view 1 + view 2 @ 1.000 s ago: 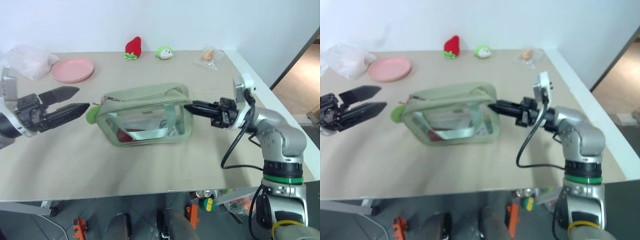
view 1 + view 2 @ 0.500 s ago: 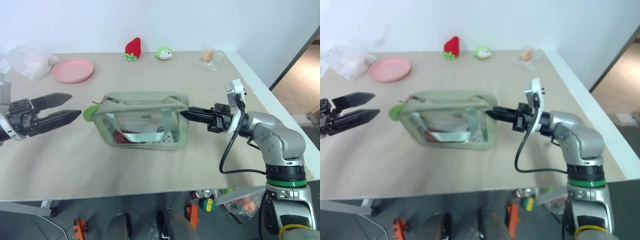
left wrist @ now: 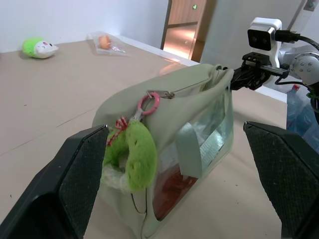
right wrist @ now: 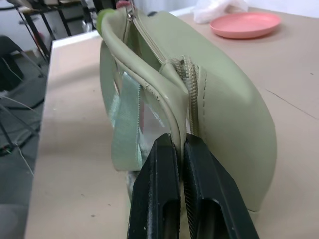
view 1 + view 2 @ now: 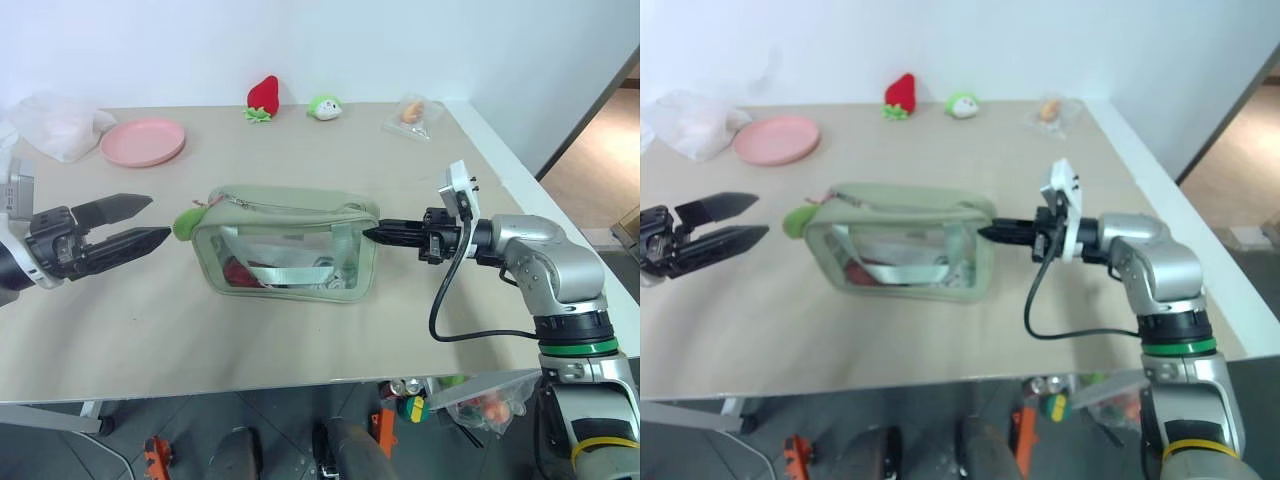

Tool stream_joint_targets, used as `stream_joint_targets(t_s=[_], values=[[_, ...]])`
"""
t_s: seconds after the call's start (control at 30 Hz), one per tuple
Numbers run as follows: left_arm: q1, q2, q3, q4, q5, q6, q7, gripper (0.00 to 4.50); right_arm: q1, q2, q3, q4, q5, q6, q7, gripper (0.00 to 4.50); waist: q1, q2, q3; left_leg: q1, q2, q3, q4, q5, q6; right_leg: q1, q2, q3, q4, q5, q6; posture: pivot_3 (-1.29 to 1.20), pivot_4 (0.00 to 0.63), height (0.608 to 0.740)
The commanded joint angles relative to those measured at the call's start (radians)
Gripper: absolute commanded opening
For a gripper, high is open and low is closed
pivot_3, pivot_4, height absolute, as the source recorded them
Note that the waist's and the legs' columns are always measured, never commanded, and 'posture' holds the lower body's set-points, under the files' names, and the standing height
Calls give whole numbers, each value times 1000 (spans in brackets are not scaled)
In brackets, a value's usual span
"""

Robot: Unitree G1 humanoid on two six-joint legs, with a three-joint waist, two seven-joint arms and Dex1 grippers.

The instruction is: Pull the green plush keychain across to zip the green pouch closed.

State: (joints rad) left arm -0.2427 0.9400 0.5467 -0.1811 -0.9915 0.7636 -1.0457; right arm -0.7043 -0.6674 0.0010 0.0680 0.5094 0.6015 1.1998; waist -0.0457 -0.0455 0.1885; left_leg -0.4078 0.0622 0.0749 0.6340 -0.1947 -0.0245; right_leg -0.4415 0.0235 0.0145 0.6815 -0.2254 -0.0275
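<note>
Lying at the centre of the left eye frame, the green pouch [image 5: 288, 243] stretched its long axis from left to right across the table [image 5: 420, 320], its top zipper running the same way and its clear window side facing the lower edge of the frame, with a pale strap and something red visible inside. The green plush keychain [image 5: 187, 222] hung off the pouch's left end, just left of centre, and in the left wrist view it dangled from a pink ring below the zipper pull, against the end wall. The left gripper [image 5: 135, 224] sat at the left middle of the frame, pointing right toward the keychain with its fingers spread wide, near it but apart. The right gripper [image 5: 385, 233] came in from the right middle, pointing left; its fingers were pressed together on the fabric at the pouch's right end, right below the zipper's end as the right wrist view showed. A pink plate [image 5: 142, 141] lay at the upper left, and a red strawberry plush [image 5: 263, 98] stood at the top centre.
</note>
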Motion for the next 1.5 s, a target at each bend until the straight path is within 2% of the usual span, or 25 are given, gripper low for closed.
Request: stream_joint_targets(t_s=[0.03,0.2,0.23,0.5,0.8,1.1,1.27,1.37,1.5], values=[[-25,-2,8,-26,-16,-12,3,4500,-20,-48,-46,-16,13,-5,11,8,1,0,0,0,0,1,0,0,0,0,0,0,0,0,0,0,150,740],[-52,-12,-16,-14,-4,-15,1,4500,-11,-44,-44,-22,15,-17,-6,8,1,0,0,-1,-1,1,0,0,0,0,-3,2,-1,0,1,0,150,740],[-55,-13,-20,-11,-2,-18,0,4500,-10,-43,-40,-20,15,-13,-8,739,1,0,0,-1,-1,1,0,0,0,0,-3,2,-1,0,1,0,150,740],[-85,-23,-41,1,4,-24,-1,4500,-15,-46,-31,-22,8,-7,-21,3407,0,0,0,-1,0,1,0,0,-1,0,-2,2,-1,0,1,0,150,740],[-59,-4,-11,-12,-14,-7,-16,4500,-45,-114,-112,-26,80,33,21,3407,1,0,0,-1,-1,1,0,-1,-1,0,-3,3,-1,0,1,0,150,740],[-36,11,-8,-34,-23,11,-41,4500,-41,-76,-14,-63,57,28,44,3407,-1,0,0,0,0,1,0,-1,-1,-1,0,2,-1,0,0,0,150,740],[-24,9,-18,-82,-29,21,-42,4500,-56,-51,33,-19,27,-6,66,3407,0,0,0,-1,1,1,0,-1,-2,-1,-1,3,-1,-1,1,0,150,740],[-16,9,-16,-96,-30,24,-35,4500,-73,-33,32,8,21,-20,69,2604,-1,0,0,-1,0,1,0,-1,-2,-1,-1,4,-1,-1,1,0,150,740],[12,9,6,-101,-24,25,-26,4500,-77,-25,17,32,29,-21,84,1221,0,0,0,0,0,1,0,-1,-2,-1,-1,3,-1,-1,1,0,150,740]])
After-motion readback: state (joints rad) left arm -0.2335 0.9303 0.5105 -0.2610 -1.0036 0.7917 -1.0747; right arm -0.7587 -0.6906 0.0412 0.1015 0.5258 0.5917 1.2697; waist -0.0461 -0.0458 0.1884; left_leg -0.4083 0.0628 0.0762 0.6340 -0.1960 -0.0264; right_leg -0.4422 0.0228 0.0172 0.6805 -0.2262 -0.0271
